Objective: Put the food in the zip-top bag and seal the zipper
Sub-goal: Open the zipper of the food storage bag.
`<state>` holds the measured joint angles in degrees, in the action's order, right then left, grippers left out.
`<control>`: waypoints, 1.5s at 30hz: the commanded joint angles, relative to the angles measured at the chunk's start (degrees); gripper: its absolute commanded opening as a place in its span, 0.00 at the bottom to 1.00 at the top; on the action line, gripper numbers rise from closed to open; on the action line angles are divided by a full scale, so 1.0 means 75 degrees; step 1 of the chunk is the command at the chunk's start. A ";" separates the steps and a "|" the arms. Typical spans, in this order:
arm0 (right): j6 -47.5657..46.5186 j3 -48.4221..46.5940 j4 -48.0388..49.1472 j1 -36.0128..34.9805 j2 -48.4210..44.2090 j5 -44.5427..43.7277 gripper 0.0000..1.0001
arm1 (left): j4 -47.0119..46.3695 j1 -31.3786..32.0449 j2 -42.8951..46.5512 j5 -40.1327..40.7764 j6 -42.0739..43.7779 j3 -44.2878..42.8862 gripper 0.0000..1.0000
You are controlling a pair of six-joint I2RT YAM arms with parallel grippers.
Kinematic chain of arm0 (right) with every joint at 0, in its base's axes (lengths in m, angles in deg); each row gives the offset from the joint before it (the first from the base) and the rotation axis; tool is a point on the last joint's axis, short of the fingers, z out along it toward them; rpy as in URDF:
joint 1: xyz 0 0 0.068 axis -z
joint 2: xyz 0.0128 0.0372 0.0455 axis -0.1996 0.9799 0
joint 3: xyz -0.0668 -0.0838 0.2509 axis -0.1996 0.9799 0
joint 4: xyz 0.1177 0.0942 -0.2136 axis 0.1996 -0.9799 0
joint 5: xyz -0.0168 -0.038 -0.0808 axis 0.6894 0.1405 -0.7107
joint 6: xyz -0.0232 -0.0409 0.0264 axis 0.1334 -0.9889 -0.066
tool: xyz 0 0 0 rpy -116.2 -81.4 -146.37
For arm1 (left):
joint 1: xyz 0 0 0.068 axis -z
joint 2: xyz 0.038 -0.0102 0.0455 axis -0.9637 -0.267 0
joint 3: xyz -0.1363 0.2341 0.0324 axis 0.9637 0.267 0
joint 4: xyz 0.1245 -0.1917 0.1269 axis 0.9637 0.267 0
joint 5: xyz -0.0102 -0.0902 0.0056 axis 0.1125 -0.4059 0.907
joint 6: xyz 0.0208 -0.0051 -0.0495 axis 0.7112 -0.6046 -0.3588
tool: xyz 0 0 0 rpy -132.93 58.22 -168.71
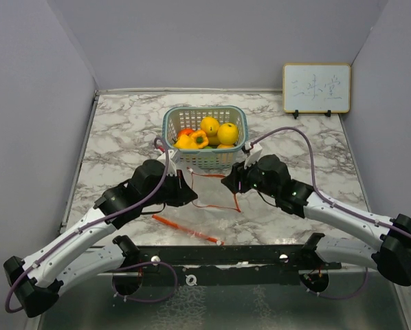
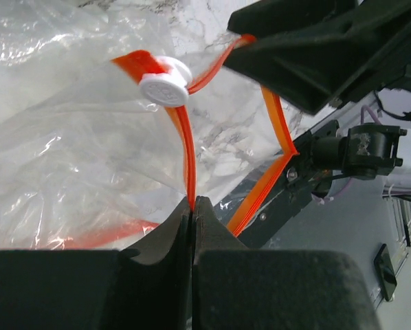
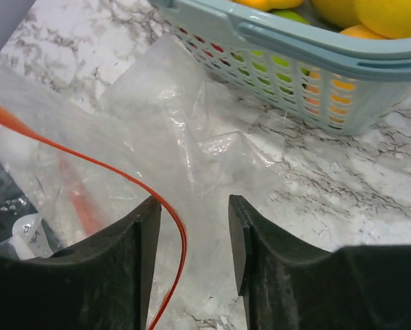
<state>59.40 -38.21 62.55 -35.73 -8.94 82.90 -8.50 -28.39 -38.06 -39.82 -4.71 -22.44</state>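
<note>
So here's where we're at: the left gripper (image 2: 193,206) is clenched tight on the zipper (image 2: 187,155), pinching the orange strip just below its white slider (image 2: 165,86). The right gripper (image 3: 194,206) is released, jaws apart. The thin edge of the strip curves through the gap close to one finger, and we can't tell if it touches. The bag (image 3: 178,117) hangs crumpled above the marble table (image 1: 123,137) between the two grippers, right in front of the basket (image 1: 205,159). Its mouth is parted, the orange strip making a loose loop. All the food (image 1: 209,134) we can see sits in the basket: yellow round ones, a pepper, a bit of red and green.
</note>
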 commanded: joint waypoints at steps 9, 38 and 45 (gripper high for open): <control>-0.0872 -0.0461 0.0728 -0.0005 0.0983 0.1354 0.52 | -0.2015 -0.0017 -0.0202 -0.0847 0.0115 0.0205 0.00; -0.0020 -0.0438 0.0602 -0.1546 -0.0078 -0.1000 0.02 | -0.2792 -0.0016 -0.0802 0.1515 -0.1196 0.0789 0.42; 0.0236 -0.0599 0.0349 -0.1552 -0.0095 -0.1115 0.02 | -0.2573 -0.0022 -0.0531 0.1501 -0.1138 0.1097 0.00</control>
<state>59.12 -40.24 66.05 -47.07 -8.98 77.35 -29.22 -28.39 -43.59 -30.10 -13.80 -14.42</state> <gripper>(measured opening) 0.023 0.083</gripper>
